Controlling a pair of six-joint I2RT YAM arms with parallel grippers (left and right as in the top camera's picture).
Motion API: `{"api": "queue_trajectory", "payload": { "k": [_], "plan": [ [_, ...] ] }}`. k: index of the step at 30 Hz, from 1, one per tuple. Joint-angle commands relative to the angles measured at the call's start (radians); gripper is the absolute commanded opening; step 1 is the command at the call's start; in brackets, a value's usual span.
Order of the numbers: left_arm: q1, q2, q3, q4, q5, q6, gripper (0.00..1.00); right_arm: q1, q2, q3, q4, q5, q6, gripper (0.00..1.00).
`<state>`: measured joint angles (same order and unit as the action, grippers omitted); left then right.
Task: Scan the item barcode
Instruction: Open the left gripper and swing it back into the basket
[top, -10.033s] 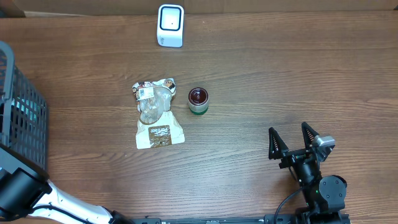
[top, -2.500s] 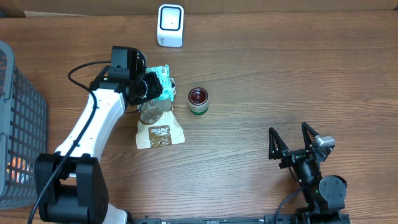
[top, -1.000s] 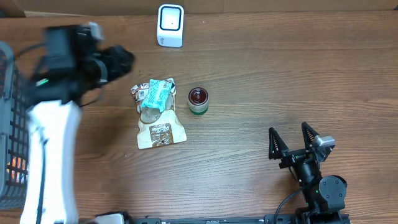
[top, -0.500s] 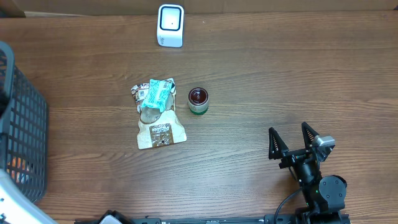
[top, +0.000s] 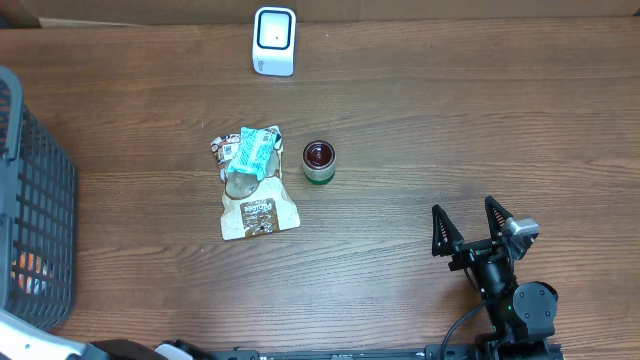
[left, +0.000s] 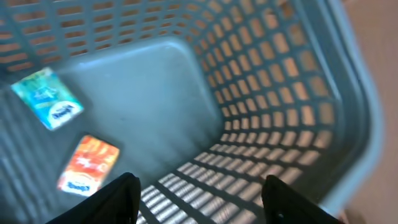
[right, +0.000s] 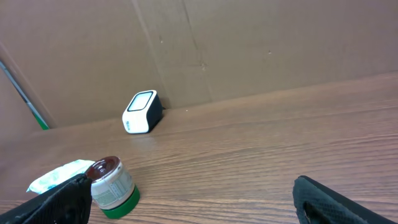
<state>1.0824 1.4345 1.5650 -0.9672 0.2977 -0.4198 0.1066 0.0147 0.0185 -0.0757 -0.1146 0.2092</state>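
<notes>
In the left wrist view my left gripper (left: 202, 202) hangs open over the inside of the grey basket (left: 292, 106), with nothing between its fingers. Two items lie on the basket floor: a teal packet (left: 48, 99) and an orange packet (left: 88, 165), the latter just ahead of my left finger. The white barcode scanner (top: 274, 40) stands at the table's far edge. My right gripper (top: 465, 225) rests open at the near right, empty. In the overhead view the left gripper itself is out of frame.
On the table lie a brown pouch (top: 258, 212) with a teal packet (top: 252, 150) on its top end, and beside them a green-based jar (top: 319, 162). The basket (top: 40, 200) fills the left edge. A cardboard wall (right: 249, 43) backs the table.
My left arm has drawn back toward the near left corner, still partly in the overhead view, ending above the basket. The right arm has not moved.
</notes>
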Motion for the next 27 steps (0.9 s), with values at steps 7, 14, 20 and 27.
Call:
{"api": "queue_trajectory", "payload": {
  "k": [7, 14, 20, 27],
  "plan": [
    [0.056, 0.137, 0.013, 0.035, -0.047, 0.122, 0.7, 0.005, -0.012, -0.011, 0.004, 0.012, -0.005, 1.0],
    [0.044, 0.267, 0.011, 0.001, -0.053, 0.241, 0.63, 0.005, -0.012, -0.011, 0.004, 0.013, -0.005, 1.0],
    [0.016, 0.399, -0.012, -0.047, -0.136, 0.241, 0.64, 0.005, -0.012, -0.011, 0.004, 0.013, -0.005, 1.0],
    [0.015, 0.523, -0.012, -0.135, -0.256, 0.276, 0.64, 0.005, -0.012, -0.011, 0.004, 0.013, -0.005, 1.0]
  ]
}}
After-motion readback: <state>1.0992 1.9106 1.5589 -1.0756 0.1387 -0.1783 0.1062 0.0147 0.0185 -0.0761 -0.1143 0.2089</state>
